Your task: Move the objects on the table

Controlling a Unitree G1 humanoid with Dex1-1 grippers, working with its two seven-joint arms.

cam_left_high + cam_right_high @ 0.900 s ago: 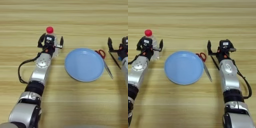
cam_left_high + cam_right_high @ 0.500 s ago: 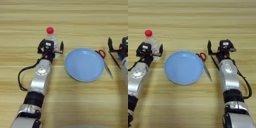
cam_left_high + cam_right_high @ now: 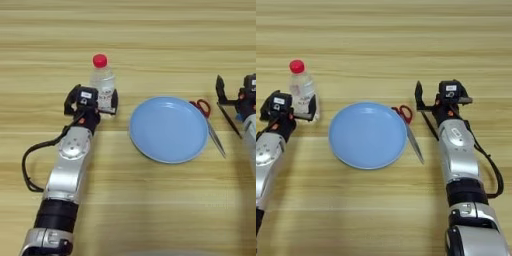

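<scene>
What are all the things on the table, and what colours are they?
Bottle: one, clear with a red cap, upright, left of the plate.
Plate: one, light blue, middle of the table.
Scissors: one pair, red handles, grey blades, along the plate's right edge.
Table: one, light wood.
Left gripper: one, black, fingers open, just in front of the bottle.
Right gripper: one, black, open, right of the scissors.

A: What's on the counter [image 3: 150,210]?
B: Plate [image 3: 169,129] mid. Scissors [image 3: 409,130] touching its right rim, handles at the far end.
A: Bottle [image 3: 102,82]?
B: Upright, left of plate, w/ left gripper [image 3: 91,102] just in front. Right gripper [image 3: 440,99] right of scissors.
</scene>
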